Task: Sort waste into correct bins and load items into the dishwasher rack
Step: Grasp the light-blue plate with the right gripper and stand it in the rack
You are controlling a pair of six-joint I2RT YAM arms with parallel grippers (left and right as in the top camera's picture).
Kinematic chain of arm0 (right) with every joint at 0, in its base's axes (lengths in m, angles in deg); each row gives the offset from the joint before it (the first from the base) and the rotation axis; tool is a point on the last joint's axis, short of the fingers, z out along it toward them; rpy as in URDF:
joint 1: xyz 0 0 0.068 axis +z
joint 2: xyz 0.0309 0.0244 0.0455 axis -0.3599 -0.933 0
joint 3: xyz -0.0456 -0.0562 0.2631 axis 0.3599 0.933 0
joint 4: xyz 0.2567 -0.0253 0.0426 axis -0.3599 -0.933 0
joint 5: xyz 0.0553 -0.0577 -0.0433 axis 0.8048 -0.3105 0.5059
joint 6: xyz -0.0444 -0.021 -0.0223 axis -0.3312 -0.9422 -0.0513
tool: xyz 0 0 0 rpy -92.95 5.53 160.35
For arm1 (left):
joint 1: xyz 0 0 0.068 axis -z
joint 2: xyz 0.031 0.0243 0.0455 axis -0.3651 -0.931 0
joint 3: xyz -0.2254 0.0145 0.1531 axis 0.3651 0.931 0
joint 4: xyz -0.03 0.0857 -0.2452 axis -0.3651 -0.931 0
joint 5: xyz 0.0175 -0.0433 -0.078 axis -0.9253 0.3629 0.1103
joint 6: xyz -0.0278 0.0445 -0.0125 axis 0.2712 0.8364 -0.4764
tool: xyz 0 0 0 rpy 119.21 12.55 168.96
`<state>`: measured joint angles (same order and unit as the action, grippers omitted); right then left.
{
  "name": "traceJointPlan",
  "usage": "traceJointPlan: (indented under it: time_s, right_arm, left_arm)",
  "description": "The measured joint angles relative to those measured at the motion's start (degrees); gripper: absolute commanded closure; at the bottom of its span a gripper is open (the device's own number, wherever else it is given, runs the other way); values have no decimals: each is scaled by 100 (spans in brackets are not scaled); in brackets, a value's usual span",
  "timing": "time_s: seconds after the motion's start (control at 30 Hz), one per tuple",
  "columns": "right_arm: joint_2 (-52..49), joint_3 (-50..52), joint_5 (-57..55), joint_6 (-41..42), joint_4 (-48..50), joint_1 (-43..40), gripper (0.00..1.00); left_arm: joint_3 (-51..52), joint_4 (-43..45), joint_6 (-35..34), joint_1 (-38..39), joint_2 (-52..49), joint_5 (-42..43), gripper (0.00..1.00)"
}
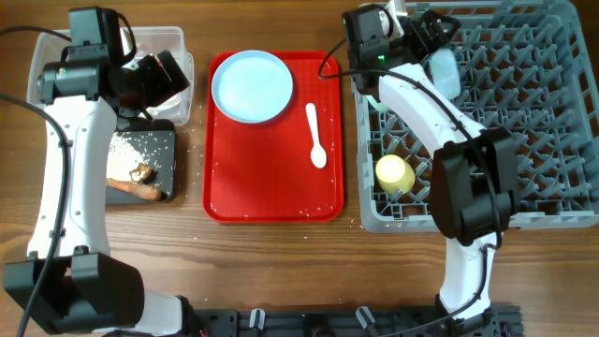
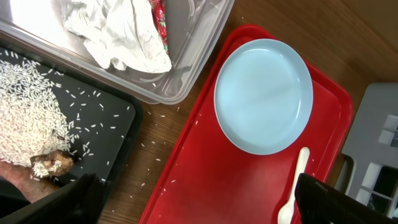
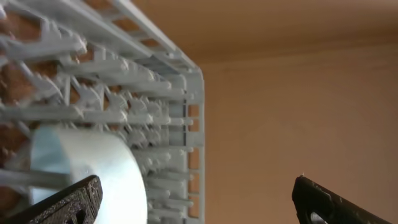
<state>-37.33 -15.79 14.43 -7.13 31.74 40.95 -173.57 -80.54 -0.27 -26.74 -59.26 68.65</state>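
Plate (image 1: pixel 251 85) and spoon (image 1: pixel 315 134) lie on the red tray (image 1: pixel 271 192); both sets of jaws stand wide, released.

I work at a robot test bench, not a real kitchen. My left arm (image 1: pixel 65 178) and right arm (image 1: pixel 416 103) rise from a black rail (image 1: pixel 309 323) at the edge of a bare wooden table (image 1: pixel 271 271). A grey dishwasher rack (image 1: pixel 543 140) sits straight on the tabletop. A plain tan wall (image 3: pixel 298 124) stands behind it.

Overhead top-down; L wrist close over red tray (image 2: pixel 205 180), R wrist by rack (image 3: pixel 163 59)
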Motion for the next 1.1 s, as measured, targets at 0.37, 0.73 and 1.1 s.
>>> traceJointPlan:
  time_s: [0.37,0.73,1.1]
  right_arm:
    - [2041,-22,7899,2033,-977,476,0]
    - [190,-2,8150,6310,-326,833,36]
    - [-868,37,7348,7147,330,1539,56]
  left_arm:
    - [0,0,0,0,0,0,0]
    - [0,-2,0,0,0,0,0]
    - [0,-2,0,0,0,0,0]
